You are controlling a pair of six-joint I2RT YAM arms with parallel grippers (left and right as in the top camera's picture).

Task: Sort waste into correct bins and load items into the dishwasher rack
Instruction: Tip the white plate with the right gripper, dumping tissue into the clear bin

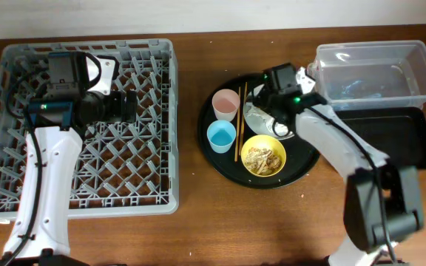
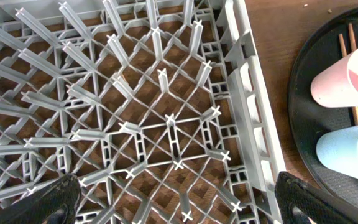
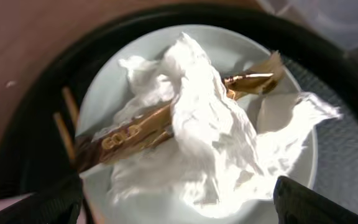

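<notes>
I see my right end effector (image 3: 179,204), jaws spread, above a white plate (image 3: 146,46) on a black tray (image 3: 27,137). Crumpled napkins (image 3: 210,137) cover a brown wrapper (image 3: 124,140) lettered GOLD; chopsticks (image 3: 66,121) lie alongside.

The overhead camera looks straight down from well above the brown wooden surface (image 1: 198,229), with the large square grey plastic rack of upright pegs (image 1: 168,148) on the left and the big round black tray (image 1: 220,166) in the middle. The left wrist camera hangs close over the rack's right side, facing down into the lattice, the left claw (image 2: 179,205) showing as dark tips in its lower corners; its right edge catches the round tray's rim, which the overhead also shows. The right wrist camera sits very near the white round plate (image 3: 241,46) on that tray, slightly blurred, the right claw (image 3: 179,202) framing it below.
</notes>
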